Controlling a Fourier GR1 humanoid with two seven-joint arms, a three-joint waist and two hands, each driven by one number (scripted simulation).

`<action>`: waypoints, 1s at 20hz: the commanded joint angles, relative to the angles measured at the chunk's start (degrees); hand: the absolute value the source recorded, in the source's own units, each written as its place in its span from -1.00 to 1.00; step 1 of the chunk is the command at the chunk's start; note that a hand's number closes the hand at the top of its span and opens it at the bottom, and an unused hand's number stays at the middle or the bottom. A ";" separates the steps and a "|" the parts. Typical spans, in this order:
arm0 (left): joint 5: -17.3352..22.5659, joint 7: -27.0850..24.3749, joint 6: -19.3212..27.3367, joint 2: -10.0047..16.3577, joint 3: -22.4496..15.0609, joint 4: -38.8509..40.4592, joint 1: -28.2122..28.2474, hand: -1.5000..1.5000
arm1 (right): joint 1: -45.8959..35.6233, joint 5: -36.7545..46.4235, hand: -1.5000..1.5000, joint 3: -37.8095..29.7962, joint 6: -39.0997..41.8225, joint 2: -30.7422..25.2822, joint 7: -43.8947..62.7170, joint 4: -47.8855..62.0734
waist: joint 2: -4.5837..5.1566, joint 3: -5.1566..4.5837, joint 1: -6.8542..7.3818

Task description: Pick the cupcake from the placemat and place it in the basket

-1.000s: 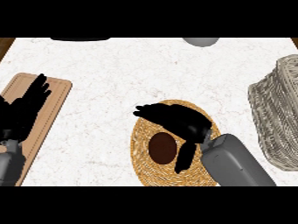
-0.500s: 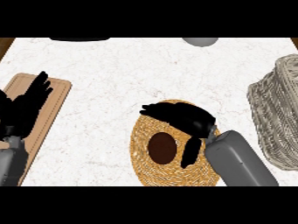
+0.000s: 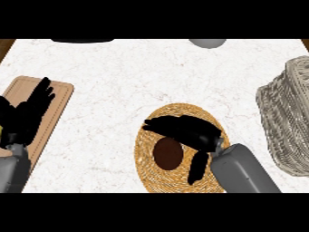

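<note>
Cupcake [image 3: 168, 152], dark brown, is the target. A white table [image 3: 150, 72] carries a wicker basket [image 3: 294, 108] at right and a round woven placemat [image 3: 151, 174] holding the cupcake. The right hand [image 3: 195, 132] arches over it, fingers open; the left hand [image 3: 24, 118] rests open at left. Probably light, crumbly: take its sides gently.

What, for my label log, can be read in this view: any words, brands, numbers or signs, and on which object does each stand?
No readable text anywhere.
left forearm: a small dark mark near the view's left edge, too blurred to read.
cupcake, placemat, basket, cutting board: no lettering shows.
</note>
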 commanded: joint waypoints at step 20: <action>0.26 2.80 -3.61 1.53 3.76 -0.91 -2.46 0.00 | 0.26 17.92 1.00 4.94 -9.21 3.98 -5.93 8.31 | 0.00 0.00 0.08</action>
